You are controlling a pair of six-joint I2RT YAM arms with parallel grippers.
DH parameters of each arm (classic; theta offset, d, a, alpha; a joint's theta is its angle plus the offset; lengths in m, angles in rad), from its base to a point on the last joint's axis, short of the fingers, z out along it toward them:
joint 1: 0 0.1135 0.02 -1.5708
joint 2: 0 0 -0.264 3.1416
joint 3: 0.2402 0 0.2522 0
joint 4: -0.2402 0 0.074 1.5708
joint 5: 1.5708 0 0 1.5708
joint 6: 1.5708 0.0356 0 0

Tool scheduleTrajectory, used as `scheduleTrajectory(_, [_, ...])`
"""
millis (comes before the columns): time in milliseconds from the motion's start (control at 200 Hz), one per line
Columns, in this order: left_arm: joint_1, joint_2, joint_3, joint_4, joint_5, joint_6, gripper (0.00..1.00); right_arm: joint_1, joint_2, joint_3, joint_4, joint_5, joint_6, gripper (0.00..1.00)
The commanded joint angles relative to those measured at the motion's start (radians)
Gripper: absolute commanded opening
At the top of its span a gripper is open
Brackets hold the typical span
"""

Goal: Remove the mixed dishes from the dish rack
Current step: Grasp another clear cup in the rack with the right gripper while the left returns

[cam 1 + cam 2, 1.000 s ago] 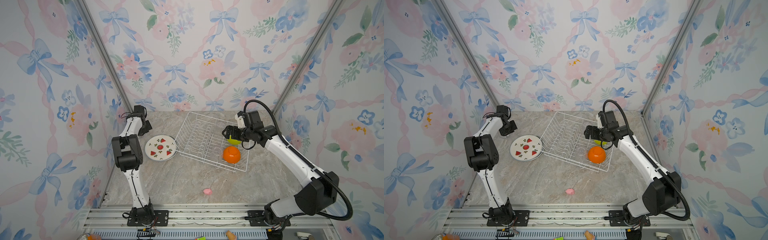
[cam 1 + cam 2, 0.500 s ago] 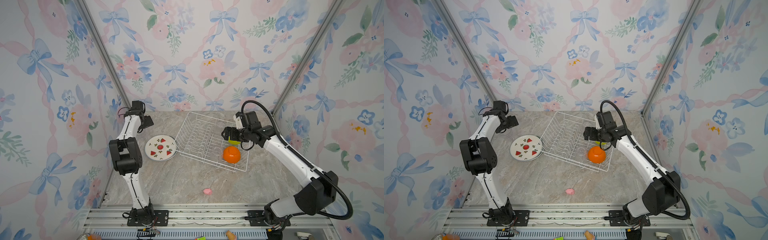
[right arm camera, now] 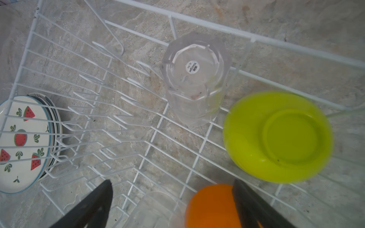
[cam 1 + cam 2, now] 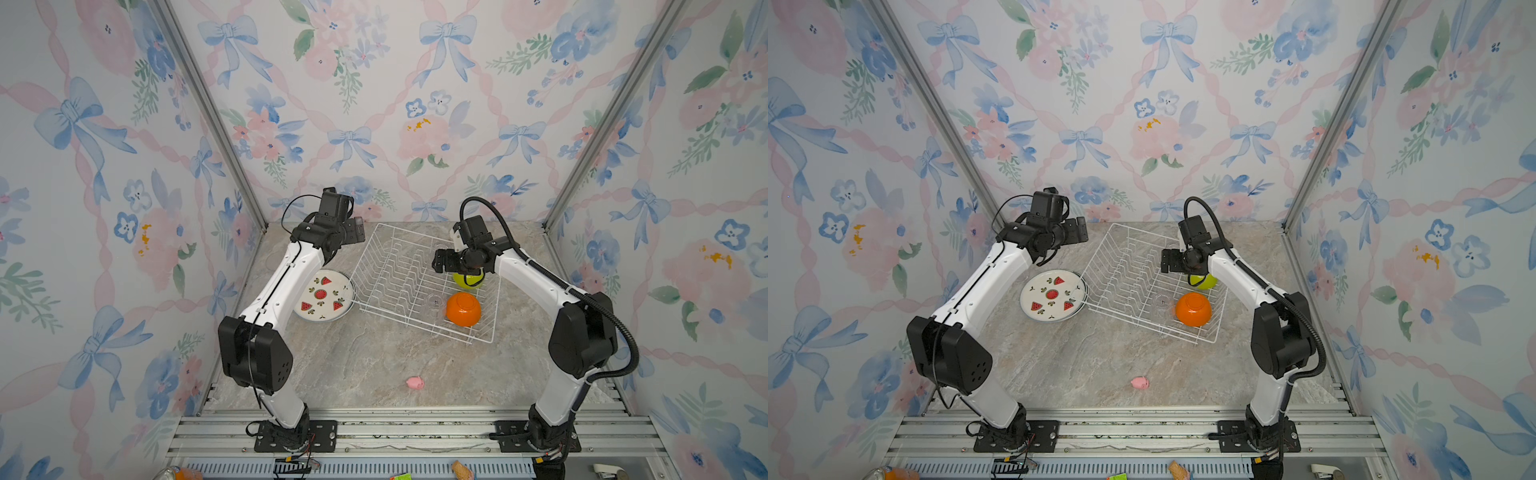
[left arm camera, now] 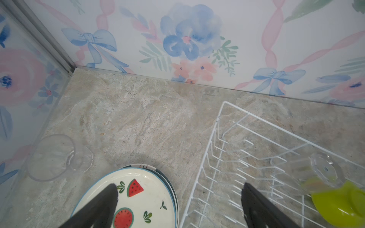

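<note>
Plainly both pincers are empty. The right gripper hangs with its jaws wide apart over the white wire dish rack. What is left to unload lies close under it. An upturned clear faceted drinking glass stands just ahead of the fingertips, with a lime-green plastic bowl bottom-up to one side of it. An orange bowl sits bottom-up right by one finger, and a second clear glass lies below the gap between the jaws.

The left gripper, likewise spread, hovers outside the rack above the stack of round white watermelon-print plates. Another clear glass rests on the table beyond one finger.

The upturned glass looks the likely pick for the right arm. To do it well, centre the jaws across its body, descend straight between the prongs, close gently, then lift vertically before swinging away. Its clear wall is probably slick, and a wire could catch the rim.

The mottled beige stone-look table is flat. A small pink toy lies well behind both pincers, towards the arm bases. Walls papered with bows and flowers enclose three sides.
</note>
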Motion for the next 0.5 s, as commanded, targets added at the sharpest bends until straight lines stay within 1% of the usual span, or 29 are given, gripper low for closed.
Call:
scheduleTrajectory(0, [0.004,-0.156,-0.173,0.193,0.108,-0.080,0.98,-0.015,0.030,0.040,0.064,-0.008,0.038,0.97])
scheduleTrajectory(45, [0.004,-0.227,-0.265,0.287,0.153,-0.099,0.98,-0.021,0.048,0.045,0.077,-0.010,0.049,0.97])
scheduleTrajectory(120, [0.004,-0.329,-0.395,0.415,0.192,-0.132,0.98,-0.031,0.079,0.069,0.083,-0.027,0.062,0.98])
scheduleTrajectory(220, [0.003,-0.423,-0.498,0.523,0.213,-0.166,0.98,-0.033,0.115,0.099,0.099,-0.038,0.054,1.00])
scheduleTrajectory(330, [0.004,-0.454,-0.526,0.550,0.215,-0.168,0.98,-0.033,0.161,0.158,0.070,-0.010,0.048,0.97])
scheduleTrajectory(490, [0.005,-0.419,-0.504,0.550,0.199,-0.144,0.98,-0.035,0.227,0.241,0.022,0.033,0.043,0.93])
